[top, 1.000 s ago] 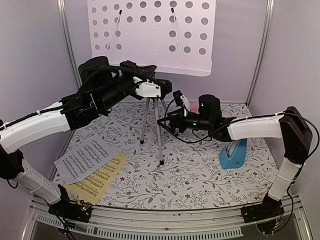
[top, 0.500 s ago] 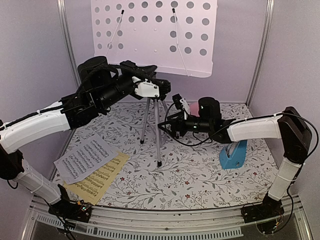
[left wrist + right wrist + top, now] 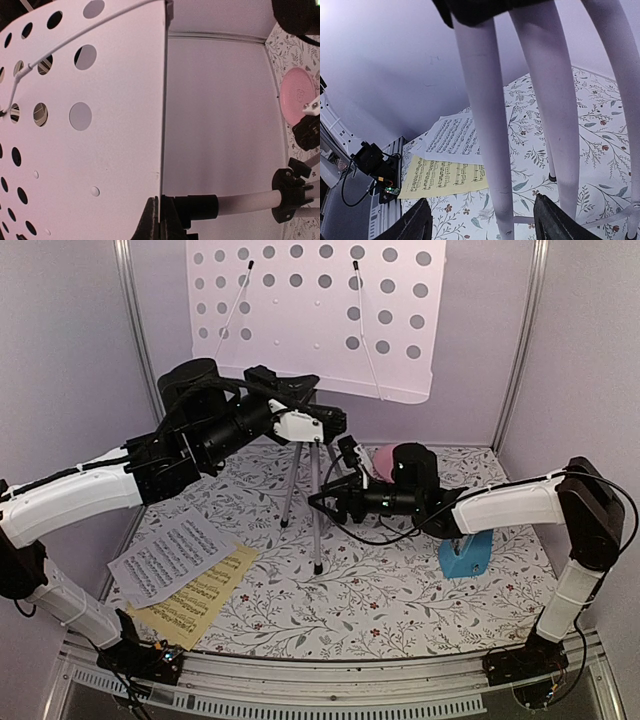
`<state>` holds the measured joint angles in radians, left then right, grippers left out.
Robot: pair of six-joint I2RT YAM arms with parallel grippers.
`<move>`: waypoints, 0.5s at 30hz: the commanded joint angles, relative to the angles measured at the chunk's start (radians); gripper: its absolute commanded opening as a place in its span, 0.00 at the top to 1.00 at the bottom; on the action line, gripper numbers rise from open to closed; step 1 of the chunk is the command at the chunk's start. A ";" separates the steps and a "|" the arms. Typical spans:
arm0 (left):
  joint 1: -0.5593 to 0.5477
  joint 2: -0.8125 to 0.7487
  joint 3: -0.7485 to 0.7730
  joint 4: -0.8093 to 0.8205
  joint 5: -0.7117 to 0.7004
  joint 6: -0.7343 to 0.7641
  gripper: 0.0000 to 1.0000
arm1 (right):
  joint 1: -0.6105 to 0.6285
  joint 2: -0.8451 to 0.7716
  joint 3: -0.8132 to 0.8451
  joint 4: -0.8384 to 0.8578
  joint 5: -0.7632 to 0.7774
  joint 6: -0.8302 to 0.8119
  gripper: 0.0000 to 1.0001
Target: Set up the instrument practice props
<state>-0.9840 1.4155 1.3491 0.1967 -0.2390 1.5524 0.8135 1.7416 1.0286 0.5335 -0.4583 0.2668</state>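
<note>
White sheet lies flat on the floral table, well left of the music stand, its near edge overlapping the yellow sheet. My left gripper is pinched tight on the lower edge of the stand's perforated desk, just above the tripod. My right gripper reaches in from the stand's right, its fingers spread apart with a tripod leg between them, untouched. A pink plate lies just right of the stand. Farther right, the blue metronome stands upright.
</note>
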 commanded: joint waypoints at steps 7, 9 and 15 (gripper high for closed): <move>-0.029 -0.023 0.023 0.218 -0.015 -0.009 1.00 | 0.009 0.094 0.067 0.061 0.035 0.105 0.39; -0.034 -0.017 0.022 0.219 -0.017 -0.003 1.00 | 0.009 0.109 0.074 0.067 0.031 0.119 0.42; -0.047 -0.001 0.023 0.229 -0.022 0.012 1.00 | 0.009 0.130 0.079 0.083 0.025 0.156 0.60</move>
<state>-1.0042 1.4197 1.3472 0.2031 -0.2756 1.5757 0.8181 1.8526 1.0874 0.5789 -0.4358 0.3855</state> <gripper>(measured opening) 0.009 0.438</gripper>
